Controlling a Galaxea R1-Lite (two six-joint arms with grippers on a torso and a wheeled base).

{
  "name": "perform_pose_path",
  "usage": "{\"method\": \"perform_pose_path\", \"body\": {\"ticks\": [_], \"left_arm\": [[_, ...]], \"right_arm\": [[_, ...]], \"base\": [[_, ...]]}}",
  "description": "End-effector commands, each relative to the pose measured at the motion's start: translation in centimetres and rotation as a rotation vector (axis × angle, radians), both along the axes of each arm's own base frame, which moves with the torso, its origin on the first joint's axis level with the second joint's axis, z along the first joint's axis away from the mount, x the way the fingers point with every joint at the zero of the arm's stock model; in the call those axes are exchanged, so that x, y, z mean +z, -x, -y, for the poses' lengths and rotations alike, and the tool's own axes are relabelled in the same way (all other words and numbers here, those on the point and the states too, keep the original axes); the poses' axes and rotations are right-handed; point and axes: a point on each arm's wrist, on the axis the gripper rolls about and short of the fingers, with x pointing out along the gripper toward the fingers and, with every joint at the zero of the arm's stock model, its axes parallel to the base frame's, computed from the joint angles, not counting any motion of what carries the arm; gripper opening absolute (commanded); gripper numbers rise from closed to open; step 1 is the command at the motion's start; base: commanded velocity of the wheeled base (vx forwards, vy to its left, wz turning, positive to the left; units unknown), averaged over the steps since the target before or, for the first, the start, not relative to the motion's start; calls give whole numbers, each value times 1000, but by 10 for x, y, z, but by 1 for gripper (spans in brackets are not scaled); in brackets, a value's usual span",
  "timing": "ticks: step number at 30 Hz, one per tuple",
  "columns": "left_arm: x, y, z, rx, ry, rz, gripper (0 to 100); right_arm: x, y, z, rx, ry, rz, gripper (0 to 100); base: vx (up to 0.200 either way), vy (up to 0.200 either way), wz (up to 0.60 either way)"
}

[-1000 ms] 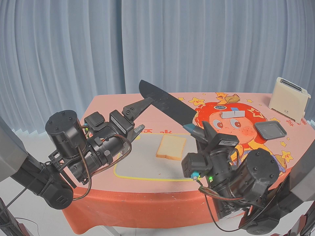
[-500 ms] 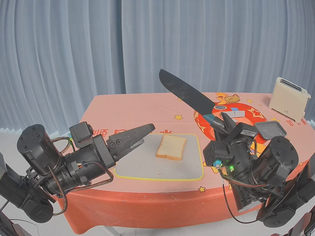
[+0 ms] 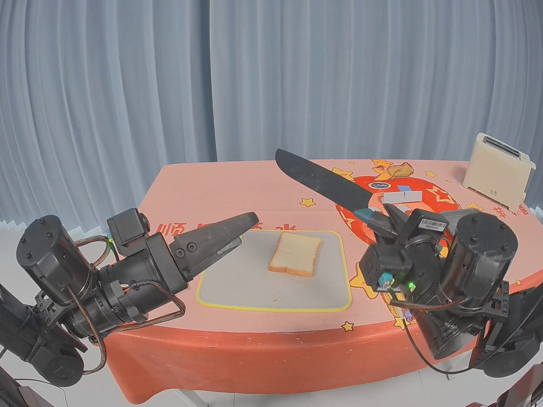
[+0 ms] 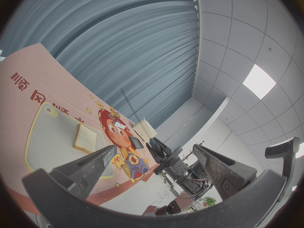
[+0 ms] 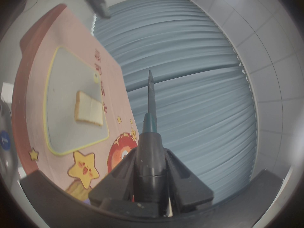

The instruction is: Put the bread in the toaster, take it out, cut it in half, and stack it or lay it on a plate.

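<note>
A slice of bread [image 3: 295,254] lies flat on the grey cutting mat [image 3: 249,281], with a seam running down its middle [image 5: 88,112]. My right gripper [image 3: 386,223] hovers over the table to the right of the mat, shut on the teal handle of a black knife [image 3: 322,179]. The blade points up and to the back left, well clear of the bread. My left gripper [image 3: 242,234] hangs at the mat's left edge, open and holding nothing [image 4: 155,157]. The cream toaster [image 3: 498,170] stands at the far right corner.
A dark rectangular plate [image 3: 459,215] sits right of the mat, partly hidden behind my right wrist. Two small grey blocks [image 3: 401,196] lie on the cartoon print behind it. The table's front edge runs close below the mat.
My left arm pulled back to the mat's left edge. My right arm carried the knife rightward, off the mat, then lowered it slightly. The bread stayed put.
</note>
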Motion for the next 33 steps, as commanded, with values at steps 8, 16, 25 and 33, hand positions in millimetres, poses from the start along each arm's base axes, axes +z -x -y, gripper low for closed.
{"method": "perform_pose_path", "body": {"ticks": [8, 16, 25, 33], "left_arm": [[4, 2, -2, 0, 20, 40, 100], [0, 14, -8, -16, -69, 168, 100], [8, 36, -21, -111, -80, 254, 100], [10, 38, -22, -108, -77, 264, 100]], "right_arm": [[26, -5, -3, 76, -238, -71, 0], [19, -10, 2, 88, -352, -163, 0], [32, -17, 22, 130, -422, -182, 0], [29, -13, 25, 135, -512, -346, 0]], "base": [[0, 0, 0], [0, 0, 0], [0, 0, 0], [0, 0, 0]]}}
